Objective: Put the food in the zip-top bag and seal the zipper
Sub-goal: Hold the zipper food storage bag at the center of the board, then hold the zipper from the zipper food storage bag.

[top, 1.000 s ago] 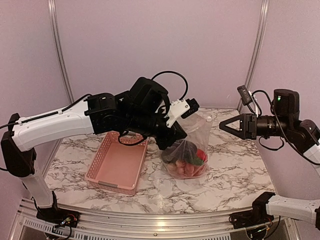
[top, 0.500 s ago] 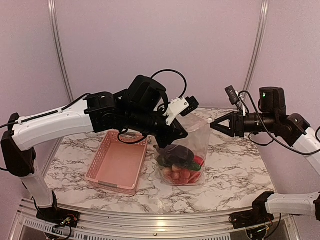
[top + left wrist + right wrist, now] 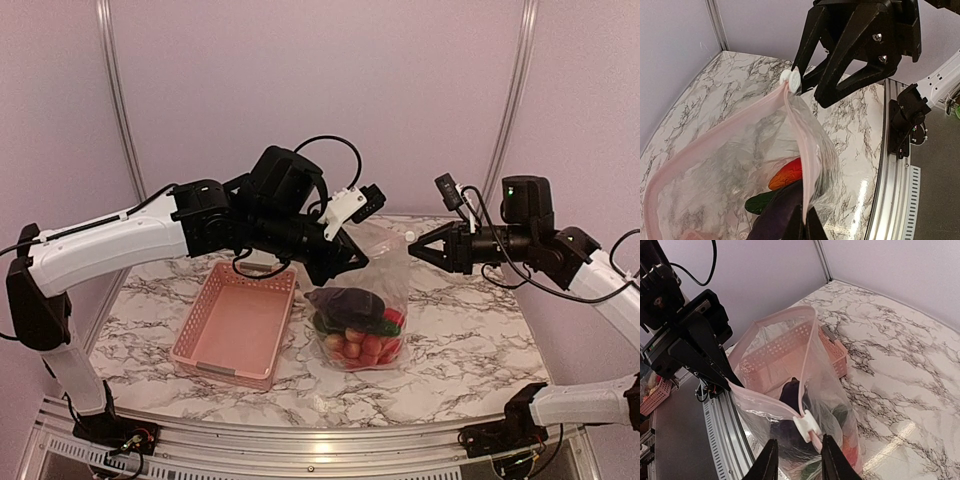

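The left gripper (image 3: 804, 227) is clamped on the zipper (image 3: 799, 145) at the left end of the mouth, holding the zip-top bag (image 3: 365, 300) upright at mid-table, with the food (image 3: 358, 325) inside. The right gripper (image 3: 799, 460) stands part open and holds nothing. The white slider (image 3: 806, 425) sits just ahead, between its fingertips. The pink basket (image 3: 235, 320) lies just left.

We look across a white marble-patterned table (image 3: 470, 350), boxed in by plain lilac walls (image 3: 300, 80) and two slim metal posts (image 3: 119, 120), a ribbed aluminium rail (image 3: 300, 445) along its near edge; soft light glints off the tabletop.
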You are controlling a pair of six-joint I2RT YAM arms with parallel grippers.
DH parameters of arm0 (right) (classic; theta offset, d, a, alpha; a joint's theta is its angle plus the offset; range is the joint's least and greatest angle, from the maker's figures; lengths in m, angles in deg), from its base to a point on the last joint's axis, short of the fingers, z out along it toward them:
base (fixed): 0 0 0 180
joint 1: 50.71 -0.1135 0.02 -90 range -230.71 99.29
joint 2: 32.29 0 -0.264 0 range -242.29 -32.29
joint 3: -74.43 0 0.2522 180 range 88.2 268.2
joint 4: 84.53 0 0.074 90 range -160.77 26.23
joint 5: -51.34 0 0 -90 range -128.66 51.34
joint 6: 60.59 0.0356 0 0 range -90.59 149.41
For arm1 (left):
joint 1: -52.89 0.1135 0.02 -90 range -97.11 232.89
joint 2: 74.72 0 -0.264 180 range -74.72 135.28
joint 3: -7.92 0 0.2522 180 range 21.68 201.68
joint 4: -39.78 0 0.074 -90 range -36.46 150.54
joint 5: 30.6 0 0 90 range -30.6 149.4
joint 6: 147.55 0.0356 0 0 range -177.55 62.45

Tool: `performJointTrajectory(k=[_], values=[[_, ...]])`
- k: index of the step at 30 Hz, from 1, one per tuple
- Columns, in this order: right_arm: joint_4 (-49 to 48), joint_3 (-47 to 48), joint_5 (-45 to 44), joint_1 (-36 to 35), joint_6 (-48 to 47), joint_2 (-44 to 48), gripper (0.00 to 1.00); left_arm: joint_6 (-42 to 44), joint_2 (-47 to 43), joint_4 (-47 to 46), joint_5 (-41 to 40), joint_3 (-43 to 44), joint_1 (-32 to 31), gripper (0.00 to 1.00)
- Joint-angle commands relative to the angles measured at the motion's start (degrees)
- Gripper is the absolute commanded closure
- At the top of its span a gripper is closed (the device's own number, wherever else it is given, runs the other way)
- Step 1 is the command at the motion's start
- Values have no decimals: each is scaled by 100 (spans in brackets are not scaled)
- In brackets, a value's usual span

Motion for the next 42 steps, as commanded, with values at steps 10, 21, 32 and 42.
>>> performJointTrajectory(k=[10, 21, 32, 42], values=[[-590, -158, 147, -24, -193, -183, 82, -111, -55, -365, 365, -290, 170, 100], [-328, -61, 28, -24, -321, -14, 100, -125, -118, -309, 280, -337, 218, 100], [921, 1077, -260, -147, -737, -6, 100, 255, -635, -286, -200, -214, 244, 95], [1864, 1933, -683, -928, -1092, -500, 100, 455, -360, -866, 277, 102, 227, 46]])
